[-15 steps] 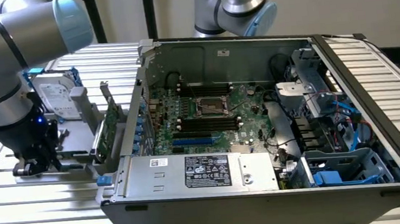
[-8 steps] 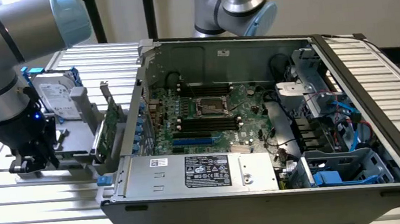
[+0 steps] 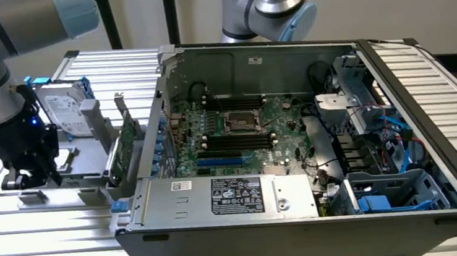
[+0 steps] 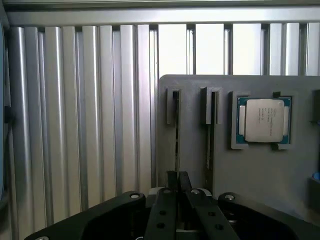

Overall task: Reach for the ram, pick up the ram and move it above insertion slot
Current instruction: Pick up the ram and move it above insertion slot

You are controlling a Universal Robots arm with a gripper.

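The ram (image 4: 176,130) stands on edge in a narrow slot of a grey holder (image 4: 260,175), so I see it as a thin dark line. My gripper (image 4: 178,175) is over its near end, and its black fingers (image 4: 171,181) are drawn in close on either side of the stick, which still sits in the slot. In the exterior view the gripper (image 3: 30,181) hangs low over the grey holder (image 3: 91,174), at the exterior view's left of the open computer case. The black memory slots (image 3: 238,141) lie on the motherboard inside the case.
A processor chip (image 4: 263,120) lies in a recess of the holder, past a second narrow slot (image 4: 210,125). A silver hard drive (image 3: 65,111) and a green expansion card (image 3: 128,143) stand between my arm and the case wall (image 3: 159,140). A second arm (image 3: 272,6) rises behind the case.
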